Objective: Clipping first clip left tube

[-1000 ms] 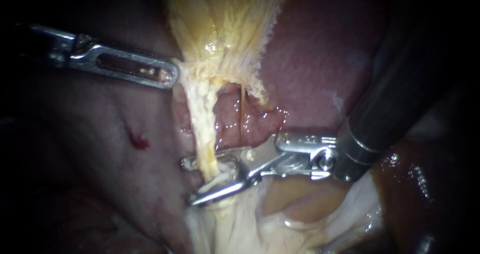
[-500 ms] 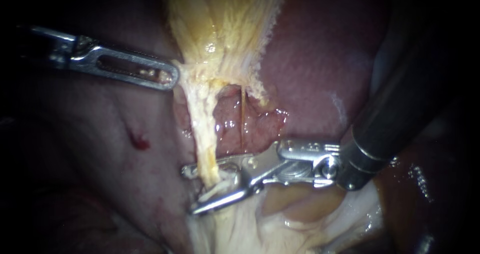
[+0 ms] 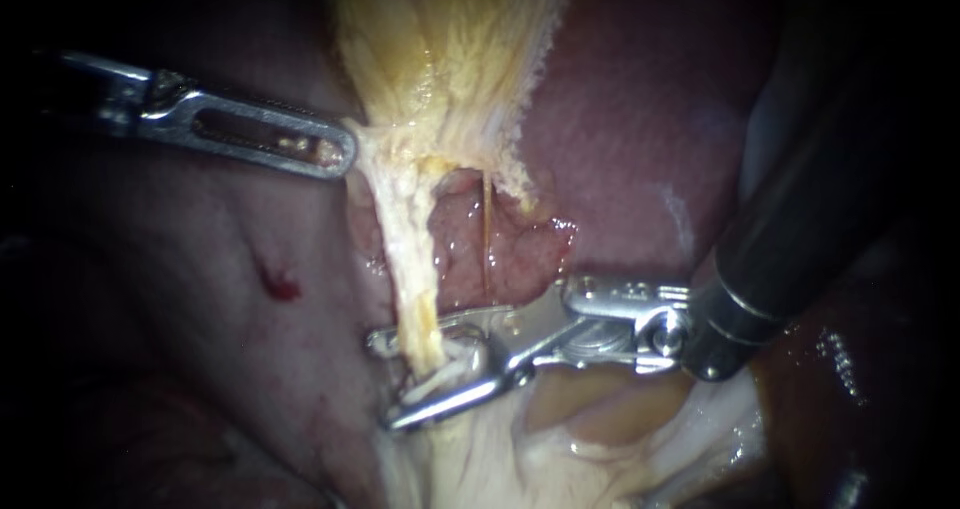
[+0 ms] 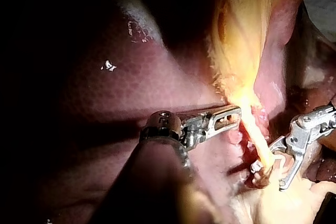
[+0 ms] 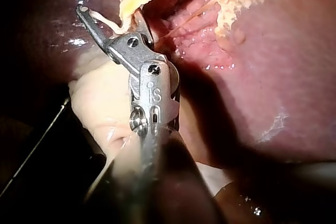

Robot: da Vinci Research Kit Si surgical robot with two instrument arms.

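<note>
Nearest you, your right instrument point(image 3: 385, 381) has its claw released and set astride the low end of the left tube point(image 3: 408, 259), one half on each side. No closed clip shows on the tube, so the squeeze itself looks not yet done. At the tube's upper end, your left instrument point(image 3: 345, 154) seems to have its claw clenched on the gallbladder point(image 3: 450, 59) edge, drawing the tube taut, with the liver point(image 3: 620, 119) behind.

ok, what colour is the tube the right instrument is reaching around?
Pale cream-yellow and stringy. The tube shows best in the endoscope view, against the red-pink liver.
</note>
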